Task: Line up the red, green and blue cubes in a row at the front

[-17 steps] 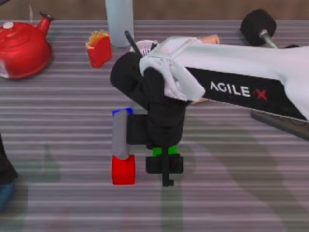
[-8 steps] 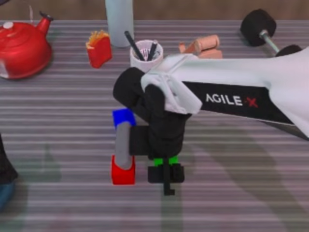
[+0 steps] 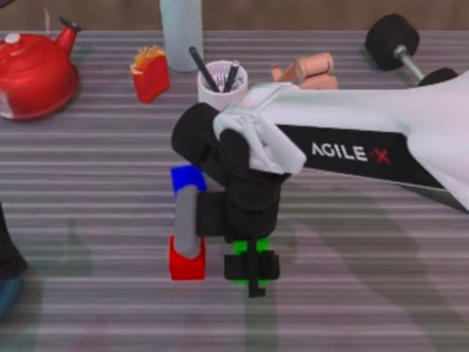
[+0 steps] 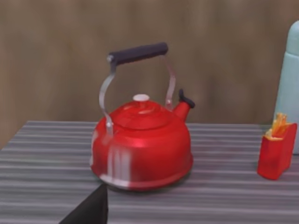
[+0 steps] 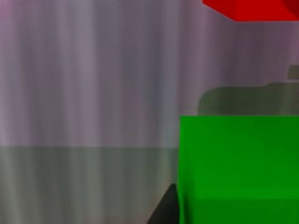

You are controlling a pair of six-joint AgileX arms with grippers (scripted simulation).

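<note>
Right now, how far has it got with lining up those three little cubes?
The red cube sits at the front. The right gripper is down beside it with the green cube between its fingers; I cannot tell whether it is let go. The blue cube sits farther back, out of line, so it is left to do. The left arm is parked at the table's left, facing the red kettle.

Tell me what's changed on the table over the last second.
The right gripper, carrying the green cube, moved toward the table's front, next to the red cube. The arm pulled back, uncovering the blue cube and pen cup. The other items stayed put.
</note>
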